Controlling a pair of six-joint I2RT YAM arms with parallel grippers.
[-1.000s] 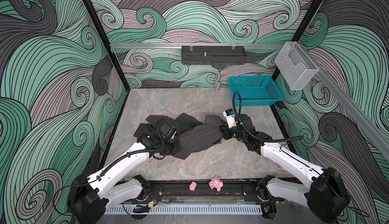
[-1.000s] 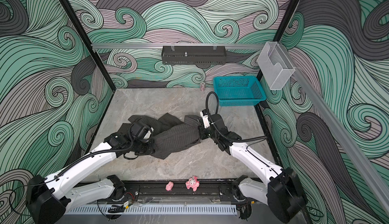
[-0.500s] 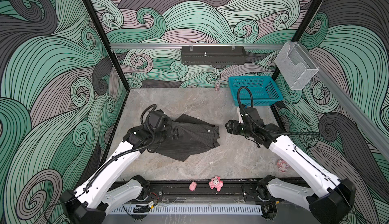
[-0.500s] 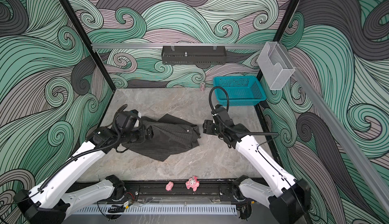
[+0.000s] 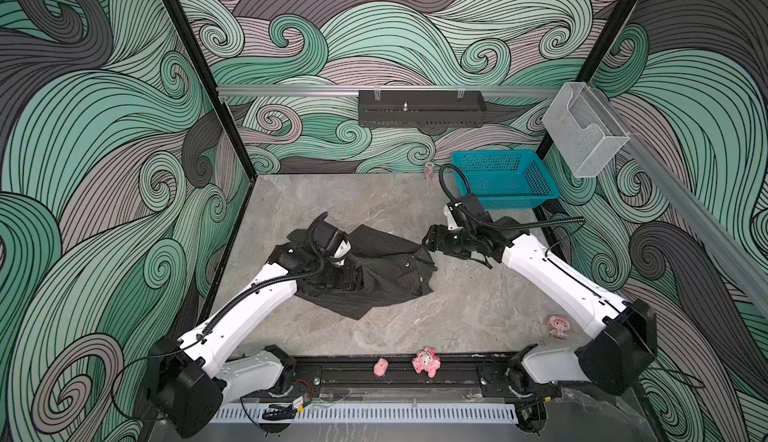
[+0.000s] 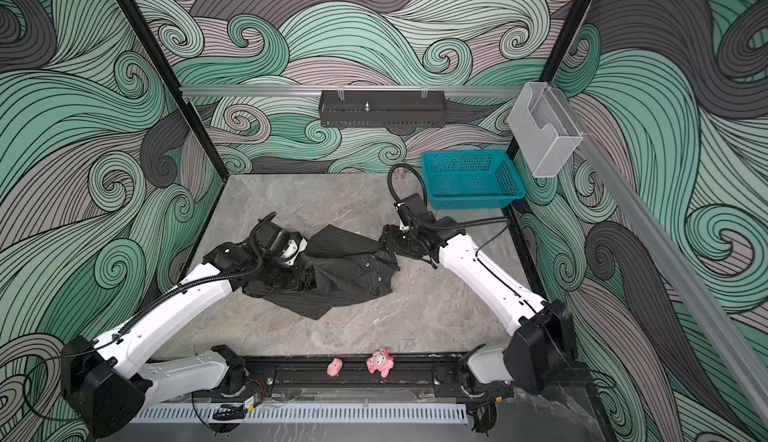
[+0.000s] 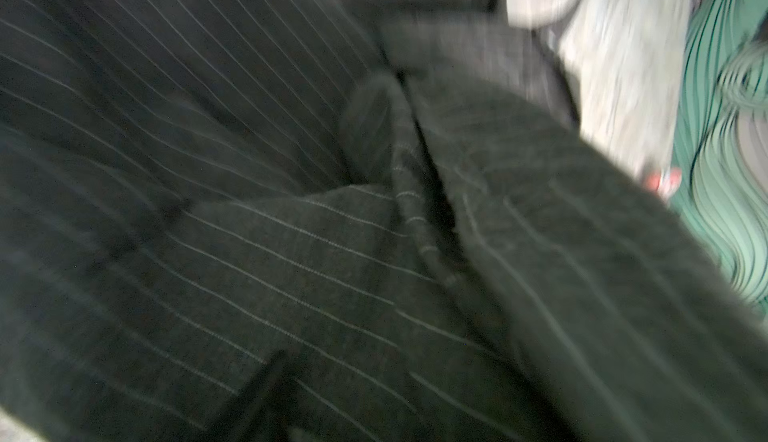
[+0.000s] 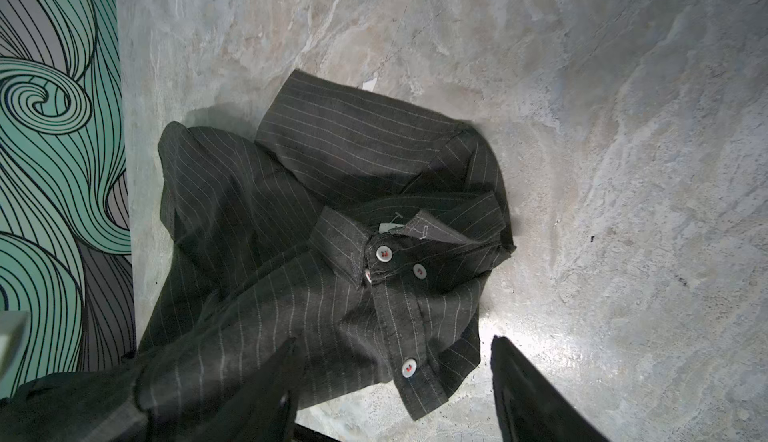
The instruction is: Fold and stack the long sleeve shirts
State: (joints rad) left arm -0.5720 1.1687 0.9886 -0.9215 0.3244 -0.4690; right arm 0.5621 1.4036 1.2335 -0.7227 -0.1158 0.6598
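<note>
Two white-shelled arms — black joints, ribbed black cables.

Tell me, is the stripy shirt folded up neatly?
No, not neatly. The shirt lies rumpled in an uneven heap, collar twisted sideways.

A teal plastic mesh basket sits at the far right corner of the grey marble-patterned tabletop. Just beside the basket, against the back wall, stands a small pink speckled object, too small to make out. Above and to the left of the basket, a black perforated metal tray hangs on a silver rail. Above and to its right is a silver-grey metal mesh wall holder. Well apart from the basket, at the tabletop's near edge, lie a pink plush toy, a smaller pink lump and a pink-and-white figure.
</note>
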